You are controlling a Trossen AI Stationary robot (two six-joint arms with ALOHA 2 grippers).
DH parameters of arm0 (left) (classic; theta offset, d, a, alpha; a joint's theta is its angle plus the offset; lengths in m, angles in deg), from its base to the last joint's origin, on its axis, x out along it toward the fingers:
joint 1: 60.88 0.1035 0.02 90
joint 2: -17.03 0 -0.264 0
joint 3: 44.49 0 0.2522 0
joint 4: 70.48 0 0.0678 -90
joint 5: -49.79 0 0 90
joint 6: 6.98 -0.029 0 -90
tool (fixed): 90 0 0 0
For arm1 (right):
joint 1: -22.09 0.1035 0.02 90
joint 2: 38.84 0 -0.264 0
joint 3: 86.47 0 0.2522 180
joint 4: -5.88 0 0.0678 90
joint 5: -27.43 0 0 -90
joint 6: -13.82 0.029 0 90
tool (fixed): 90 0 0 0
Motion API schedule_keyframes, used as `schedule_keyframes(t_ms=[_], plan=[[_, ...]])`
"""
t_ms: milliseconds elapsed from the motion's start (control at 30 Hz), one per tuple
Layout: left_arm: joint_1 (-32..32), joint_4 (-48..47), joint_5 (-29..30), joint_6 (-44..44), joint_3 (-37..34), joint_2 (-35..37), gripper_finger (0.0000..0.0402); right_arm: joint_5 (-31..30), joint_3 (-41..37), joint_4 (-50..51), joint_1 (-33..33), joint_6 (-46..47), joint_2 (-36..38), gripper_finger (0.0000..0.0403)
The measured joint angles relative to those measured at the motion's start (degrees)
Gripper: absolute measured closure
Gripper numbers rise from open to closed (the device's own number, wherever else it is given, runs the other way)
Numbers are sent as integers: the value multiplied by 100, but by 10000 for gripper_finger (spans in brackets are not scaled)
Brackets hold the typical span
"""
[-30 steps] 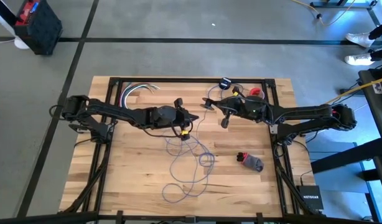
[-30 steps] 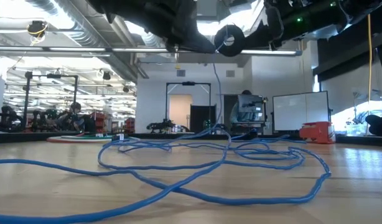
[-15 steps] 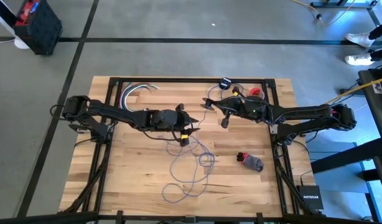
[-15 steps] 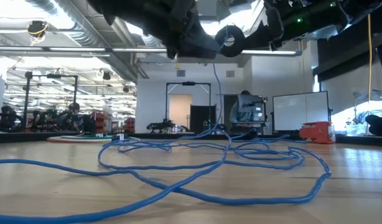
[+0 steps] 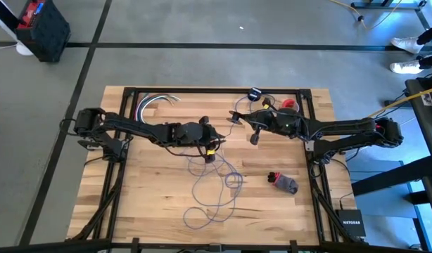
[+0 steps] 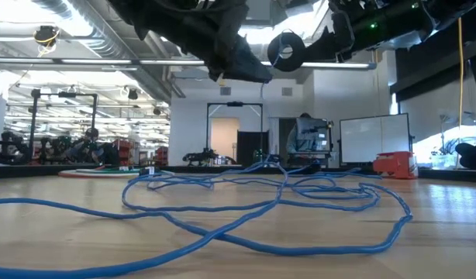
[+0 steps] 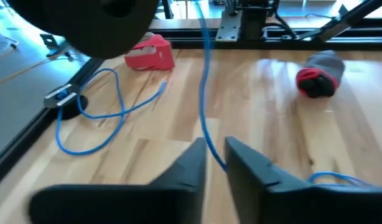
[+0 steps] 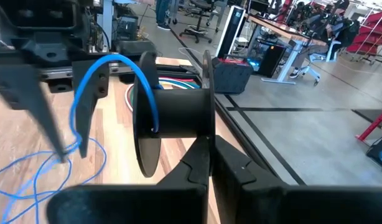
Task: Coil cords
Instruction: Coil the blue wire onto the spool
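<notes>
The thin blue cord (image 5: 216, 190) lies in loose loops on the wooden table (image 5: 145, 204), seen up close in the low view (image 6: 246, 205). One strand rises to my left gripper (image 7: 214, 158), which is closing on it above the table's middle (image 5: 217, 135). From there the strand arcs on to a black spool (image 8: 178, 115). My right gripper (image 8: 213, 165) is shut on the spool just right of the left one (image 5: 257, 128). In the low view the spool (image 6: 284, 50) shows as a round disc beside my left gripper (image 6: 246, 66). My left gripper is closing on one strand of the cord (image 7: 209, 146) between its two fingertips, coming from the table's left and slanting a little downward. The strand crosses the fingers, runs up toward the spool above them and drops to the loops on the table below. My right gripper pinches the lower rim of one spool disc (image 8: 207, 127) between its two fingers, coming nearly level from the table's right. The spool is lifted clear of the table, its hub level and off to one side. The cord (image 8: 110, 62) arcs from the hub.
A bundle of coloured cables (image 5: 156, 102) lies at the far left. A red object (image 5: 290, 104) and a small black piece (image 5: 255, 93) sit at the far edge. A grey and red thing (image 5: 285, 183) lies near right. Another blue loop (image 7: 85, 115) lies by the red object.
In the low view my left hand has tipped and sunk slightly toward the spool, and the strand hanging below it has shifted with it. The spool and the loops on the table have stayed put.
</notes>
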Motion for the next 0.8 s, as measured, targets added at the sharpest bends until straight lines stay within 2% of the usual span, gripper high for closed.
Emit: schedule_keyframes(t_ms=[67, 267, 400, 467, 567, 700, 800], plan=[[4, -28, 167, -103, 0, 35, 392, 1, 0, 98, 1, 1, 0, 394], [-59, -711, 962, -143, 2, 473, 398, 23, -7, 616, 2, 2, 59, 394], [-39, -834, 1311, -90, -41, 596, 396, 748, -7, 618, 2, 51, 59, 396], [19, -898, 1321, -71, -84, 587, 399, 1059, -7, 448, 2, 173, 59, 397], [76, -819, 1267, 39, -136, 513, 398, 1202, -4, 36, 9, 396, 59, 397], [90, -574, 1199, 30, -159, 393, 399, 1240, -4, -624, 7, 552, -21, 398], [89, -81, 893, 30, -162, 268, 398, 1178, -4, -1293, 7, 626, -229, 398]])
